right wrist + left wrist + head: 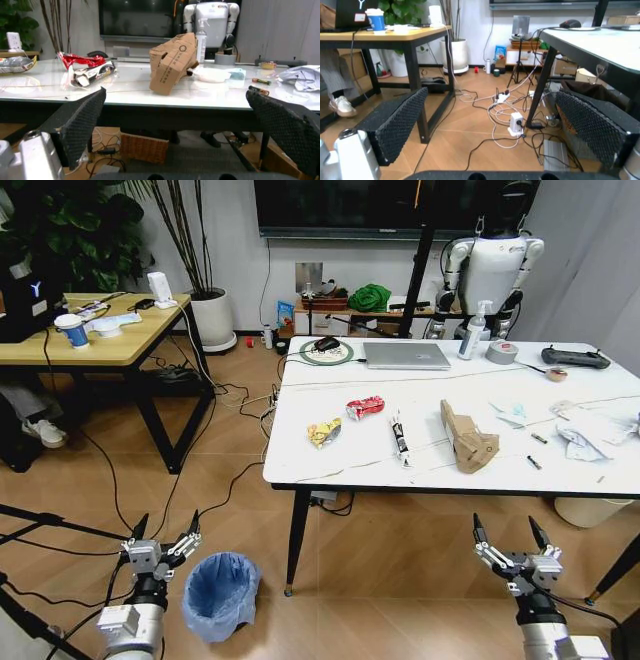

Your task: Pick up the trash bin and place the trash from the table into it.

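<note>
The trash bin (pixel 219 594), dark with a crinkled light-blue bag, stands on the wooden floor beside the white table's (pixel 320 462) front left leg. My left gripper (pixel 162 532) hangs open just left of the bin, above floor level. My right gripper (pixel 511 532) is open below the table's front edge, near its right end. On the table lie trash pieces: a yellow wrapper (pixel 323 431), a red wrapper (pixel 364 407), a white tube (pixel 399 437), a folded brown cardboard box (pixel 467 437) and white crumpled papers (pixel 585 438). The right wrist view shows the brown box (pixel 172 63) and red wrapper (pixel 82 60).
A laptop (pixel 405 355), spray bottle (pixel 471 332), tape roll (pixel 502 352) and controller (pixel 575 358) sit at the table's far side. A wooden desk (pixel 95 345) stands at the left. Cables (pixel 502 112) sprawl over the floor between desk and table. A white humanoid robot (pixel 495 265) stands behind.
</note>
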